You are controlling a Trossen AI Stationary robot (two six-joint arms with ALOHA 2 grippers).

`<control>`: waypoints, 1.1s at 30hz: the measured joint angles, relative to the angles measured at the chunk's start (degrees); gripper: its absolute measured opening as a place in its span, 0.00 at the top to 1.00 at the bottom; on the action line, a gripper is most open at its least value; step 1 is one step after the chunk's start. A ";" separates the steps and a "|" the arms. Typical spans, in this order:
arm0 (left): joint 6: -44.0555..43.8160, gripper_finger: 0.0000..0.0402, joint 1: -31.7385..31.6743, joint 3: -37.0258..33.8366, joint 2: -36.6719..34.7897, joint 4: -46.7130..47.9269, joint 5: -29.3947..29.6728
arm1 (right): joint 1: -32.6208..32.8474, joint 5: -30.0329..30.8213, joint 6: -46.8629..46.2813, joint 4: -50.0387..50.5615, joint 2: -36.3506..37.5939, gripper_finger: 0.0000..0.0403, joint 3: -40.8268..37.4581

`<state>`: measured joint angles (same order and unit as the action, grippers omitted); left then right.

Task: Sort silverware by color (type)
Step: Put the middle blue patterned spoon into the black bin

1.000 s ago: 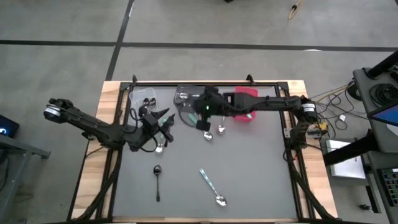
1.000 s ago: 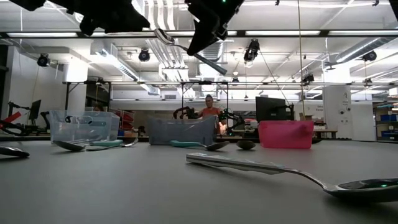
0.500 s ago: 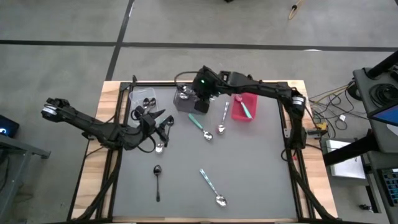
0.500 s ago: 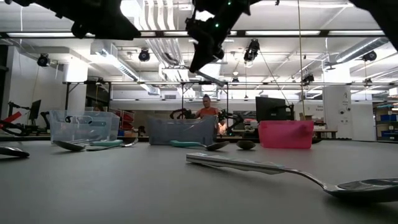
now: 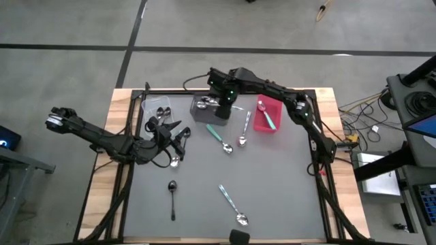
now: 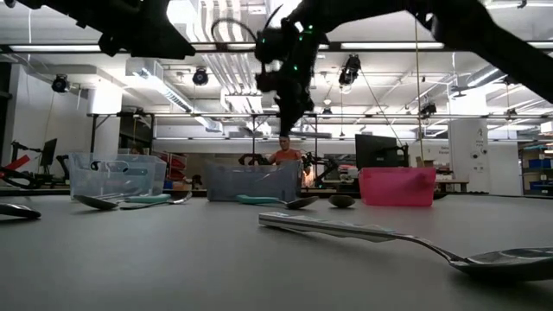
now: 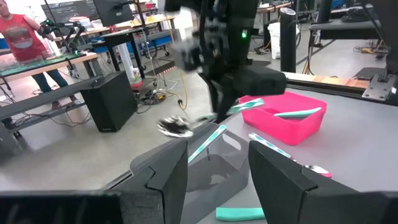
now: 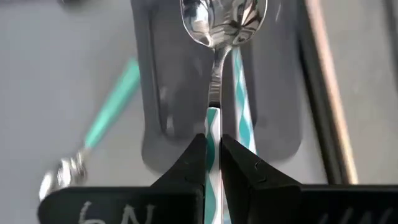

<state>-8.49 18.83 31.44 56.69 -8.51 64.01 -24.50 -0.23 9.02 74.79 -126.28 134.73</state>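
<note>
I am holding the right end effector (image 8: 213, 163) over the dark grey bin (image 5: 206, 111) at the far side of the bench (image 5: 272, 184), its fingers (image 8: 186, 167) pinching the teal-striped spoon (image 8: 214, 74) by the handle. In the right wrist view the spoon is running straight out from between the fingers, bowl leading, its long axis lying along the length of the bin directly beneath it, where a second striped handle (image 8: 244, 106) is already lying. So the drop target is straight below the spoon, not off to either side; I judge the coming move needs only a release or a short descent. The right arm is stretching across from the bench's right edge, folded at the elbow near the red bin (image 5: 268, 116), with the wrist pointing down.

The left end effector (image 5: 178, 134) is waiting nearer the left side, beside the clear bin (image 5: 157, 109), its fingers (image 7: 166, 176) spread with nothing between them. Loose spoons are lying on the bench: a teal-handled one (image 5: 219, 137) and a silver one (image 5: 243, 131) just in front of the grey bin, a black one (image 5: 172, 197) and a striped one (image 5: 233, 204) well nearer me.
</note>
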 joint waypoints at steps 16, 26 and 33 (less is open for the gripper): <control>-0.17 0.62 0.00 -0.04 0.15 0.16 -0.02 | -0.77 0.07 -0.35 5.99 -2.97 0.96 -0.23; -0.20 0.62 0.00 -0.09 0.15 0.56 -0.02 | -0.77 0.15 0.01 5.37 -2.97 0.96 -0.24; -4.59 0.62 0.00 -0.09 0.15 1.74 -0.31 | -0.55 0.13 0.00 5.50 -2.91 0.96 -0.23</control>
<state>-13.08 18.83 31.35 56.84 -6.77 63.70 -25.06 -0.10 9.02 80.28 -129.19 134.50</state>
